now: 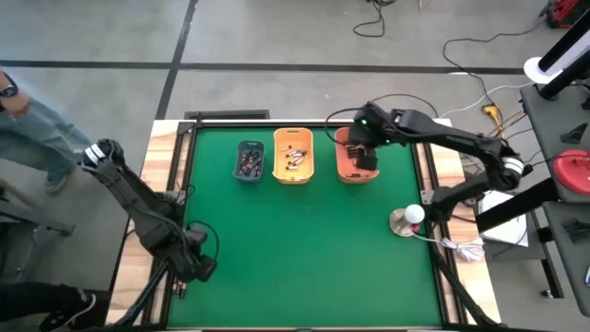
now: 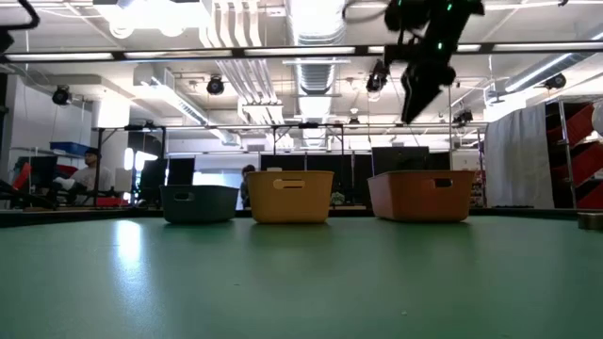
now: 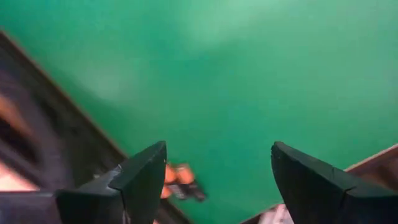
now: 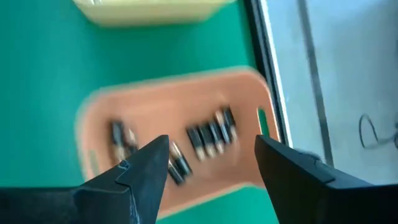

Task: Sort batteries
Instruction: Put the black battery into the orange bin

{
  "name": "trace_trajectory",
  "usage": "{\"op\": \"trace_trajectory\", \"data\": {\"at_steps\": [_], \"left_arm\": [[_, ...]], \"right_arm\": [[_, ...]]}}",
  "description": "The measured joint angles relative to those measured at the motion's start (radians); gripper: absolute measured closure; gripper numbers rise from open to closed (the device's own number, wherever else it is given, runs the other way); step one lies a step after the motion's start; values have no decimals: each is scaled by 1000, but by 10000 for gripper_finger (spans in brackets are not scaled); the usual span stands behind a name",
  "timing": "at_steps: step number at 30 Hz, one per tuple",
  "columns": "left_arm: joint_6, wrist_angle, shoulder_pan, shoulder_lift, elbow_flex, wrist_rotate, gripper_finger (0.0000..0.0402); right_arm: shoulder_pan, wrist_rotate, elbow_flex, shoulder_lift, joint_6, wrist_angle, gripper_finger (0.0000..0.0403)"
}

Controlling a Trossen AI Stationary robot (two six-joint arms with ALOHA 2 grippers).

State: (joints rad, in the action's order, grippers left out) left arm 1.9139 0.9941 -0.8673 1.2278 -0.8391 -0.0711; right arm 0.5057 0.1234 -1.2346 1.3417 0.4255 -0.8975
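Observation:
Three bins stand in a row at the table's far side: a grey-blue bin [image 1: 249, 160], a yellow-orange bin [image 1: 293, 154] and an orange bin [image 1: 350, 166]. Each has batteries lying in it; several dark ones [image 4: 211, 137] lie on the orange bin's floor [image 4: 161, 112]. My right gripper [image 4: 211, 146] hangs open above the orange bin, clear of it, with nothing between its fingers; the low view shows it high over that bin [image 2: 419, 94]. My left gripper [image 3: 217, 152] is open and empty, pointing down over the green mat near the table's near left corner [image 1: 198, 263].
A small round stand with a white ball [image 1: 408, 219] sits at the mat's right edge, with a white cable trailing from it. A black frame [image 1: 166, 166] borders the green mat. A person [image 1: 28, 120] stands beyond the table's far left corner.

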Motion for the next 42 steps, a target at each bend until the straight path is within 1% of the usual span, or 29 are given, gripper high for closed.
{"op": "trace_trajectory", "data": {"at_steps": [2, 7, 10, 13, 18, 23, 30, 33, 37, 42], "left_arm": [[56, -71, 1, 0, 39, -27, 137], [201, -280, -1, 4, 137, -182, 146], [220, -386, -3, 38, 162, -233, 157], [234, -418, -3, 94, 151, -249, 167], [211, -419, -8, 209, 130, -389, 181], [159, -418, -8, 305, 124, -422, 190], [94, -436, -5, 415, 106, -504, 207], [61, -433, -7, 441, 83, -499, 223], [40, -407, -9, 456, 49, -466, 261], [12, -388, -9, 466, 40, -454, 339]], "right_arm": [[-43, 0, 0, -41, -40, 21, 171], [-122, 0, 0, -101, -104, 64, 176], [-145, 7, 0, -123, -120, 73, 177], [-149, 8, 0, -126, -120, 73, 175], [-148, 10, 0, -125, -106, 87, 177], [-148, 10, 0, -119, -89, 116, 179], [-148, 10, 0, -115, -87, 110, 179], [-148, 10, 0, -116, -91, 106, 181], [-148, 10, 0, -116, -92, 103, 181], [-148, 10, -8, -116, -84, 98, 182]]}}
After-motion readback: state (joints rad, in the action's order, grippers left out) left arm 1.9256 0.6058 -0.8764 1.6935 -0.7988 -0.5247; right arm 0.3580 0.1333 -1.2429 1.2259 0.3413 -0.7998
